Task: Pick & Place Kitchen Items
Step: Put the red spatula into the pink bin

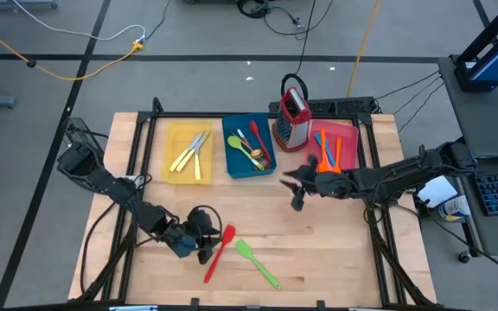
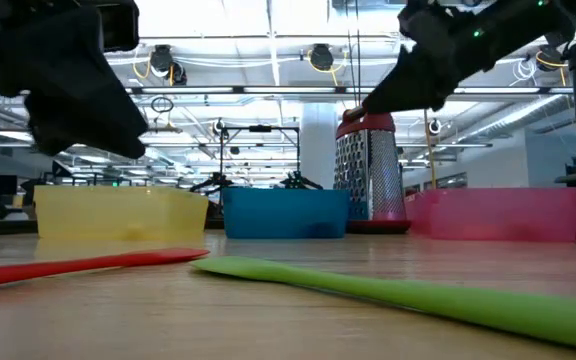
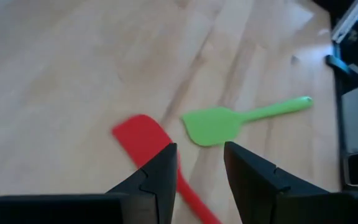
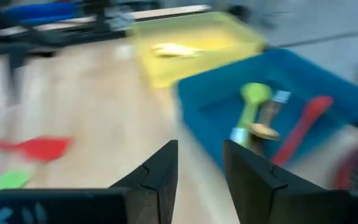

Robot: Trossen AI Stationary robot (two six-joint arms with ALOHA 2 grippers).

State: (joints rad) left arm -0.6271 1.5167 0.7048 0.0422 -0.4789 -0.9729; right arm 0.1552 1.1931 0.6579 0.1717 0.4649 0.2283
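We found the left gripper (image 1: 204,249) spread and empty, well above the red spatula (image 1: 218,252), with the green spatula (image 1: 257,262) just beside it on the table (image 1: 335,250). The right gripper (image 1: 294,189), also spread and empty, hung near the blue tray (image 1: 231,157). We judged that a close now would catch only air, well above both blades.

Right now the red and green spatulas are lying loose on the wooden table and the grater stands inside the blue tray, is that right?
Not quite. The grater stands on the table between the blue tray and the pink tray, as the high view shows. The red spatula and green spatula do lie loose on the table.
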